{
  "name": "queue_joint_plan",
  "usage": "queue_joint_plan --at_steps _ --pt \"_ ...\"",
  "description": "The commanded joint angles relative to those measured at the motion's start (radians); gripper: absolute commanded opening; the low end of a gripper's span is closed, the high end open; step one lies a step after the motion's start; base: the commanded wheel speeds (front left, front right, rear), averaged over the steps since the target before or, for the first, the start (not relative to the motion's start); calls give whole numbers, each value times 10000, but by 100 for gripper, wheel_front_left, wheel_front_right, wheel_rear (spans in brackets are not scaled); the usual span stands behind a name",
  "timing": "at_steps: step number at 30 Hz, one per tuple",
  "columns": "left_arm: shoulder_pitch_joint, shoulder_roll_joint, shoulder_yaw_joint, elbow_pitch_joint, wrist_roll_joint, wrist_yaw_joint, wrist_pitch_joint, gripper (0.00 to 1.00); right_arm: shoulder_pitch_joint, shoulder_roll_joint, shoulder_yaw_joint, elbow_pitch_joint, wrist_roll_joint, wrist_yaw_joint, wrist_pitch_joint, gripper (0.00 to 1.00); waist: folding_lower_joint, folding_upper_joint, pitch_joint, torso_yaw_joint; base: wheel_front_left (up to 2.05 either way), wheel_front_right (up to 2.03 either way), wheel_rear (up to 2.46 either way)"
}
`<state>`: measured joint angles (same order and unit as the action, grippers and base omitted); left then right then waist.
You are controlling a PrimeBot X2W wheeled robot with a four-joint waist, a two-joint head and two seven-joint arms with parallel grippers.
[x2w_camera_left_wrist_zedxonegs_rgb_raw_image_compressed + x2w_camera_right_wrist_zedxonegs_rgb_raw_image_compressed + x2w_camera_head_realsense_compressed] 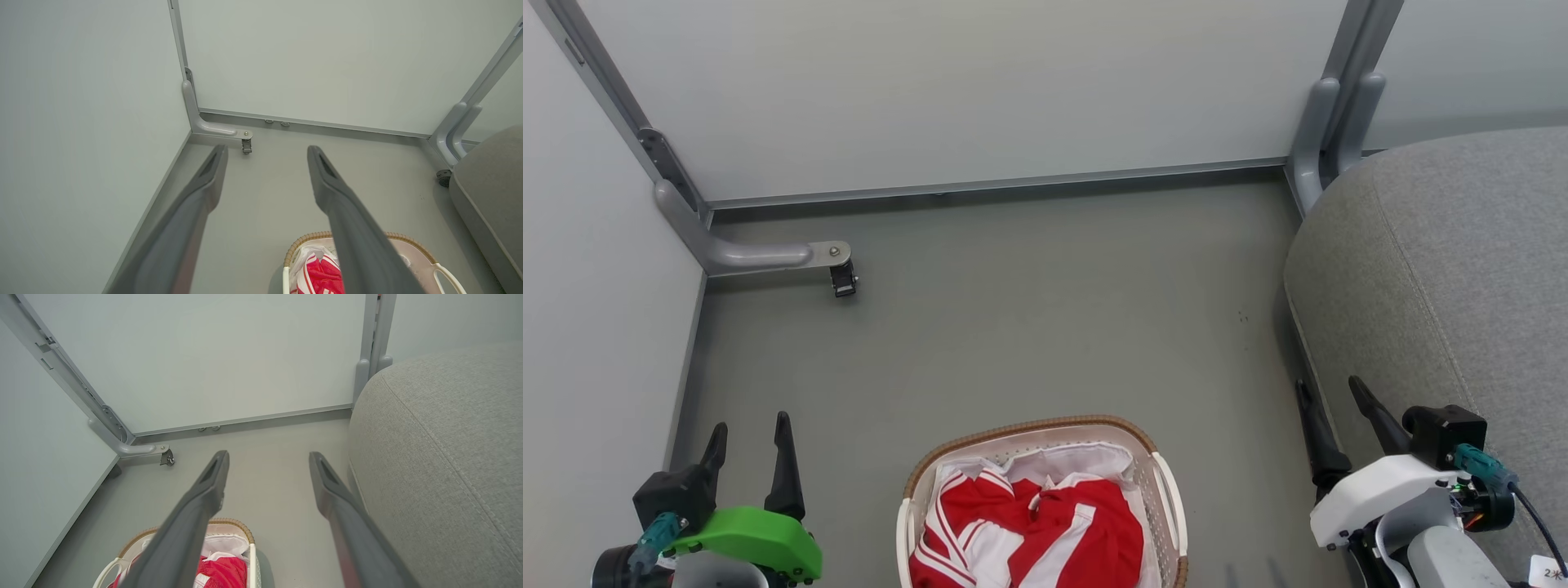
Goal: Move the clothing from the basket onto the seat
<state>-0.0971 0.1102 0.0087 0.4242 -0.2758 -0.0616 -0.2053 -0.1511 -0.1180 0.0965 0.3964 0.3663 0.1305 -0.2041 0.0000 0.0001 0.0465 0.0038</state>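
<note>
Pick-up step not begun; clothing [1045, 531] lies heaped in the basket [1029, 429] on the floor [1013, 327], seat [1462, 269] near on its right; left pincer [752, 433] and right pincer [1330, 390] both wide open, empty, flanking the basket; next: dip one in and close on a red fold, not the liner [1062, 461].

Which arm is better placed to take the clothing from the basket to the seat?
Probably right: the right gripper is open, empty and beside the seat; the basket of red clothing sits between both arms.
</note>
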Motion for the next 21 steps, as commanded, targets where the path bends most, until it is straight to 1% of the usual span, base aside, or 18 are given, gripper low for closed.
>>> queue_joint_plan --at_steps 1,11,21 --pt "-12 22 74 -73 293 -24 -98 100 -3 -31 -32 19 -228 3 -120 100 0 -1 17 7 0 0 0" --pt "85 -103 324 -243 1055 -152 -299 100 12 124 -240 -64 -760 2 -309 100 0 -1 86 20 0 0 0" --pt "228 -216 515 -296 1898 -174 -471 100 142 233 -310 -126 -1438 2 -489 100 0 -1 127 30 0 0 0"
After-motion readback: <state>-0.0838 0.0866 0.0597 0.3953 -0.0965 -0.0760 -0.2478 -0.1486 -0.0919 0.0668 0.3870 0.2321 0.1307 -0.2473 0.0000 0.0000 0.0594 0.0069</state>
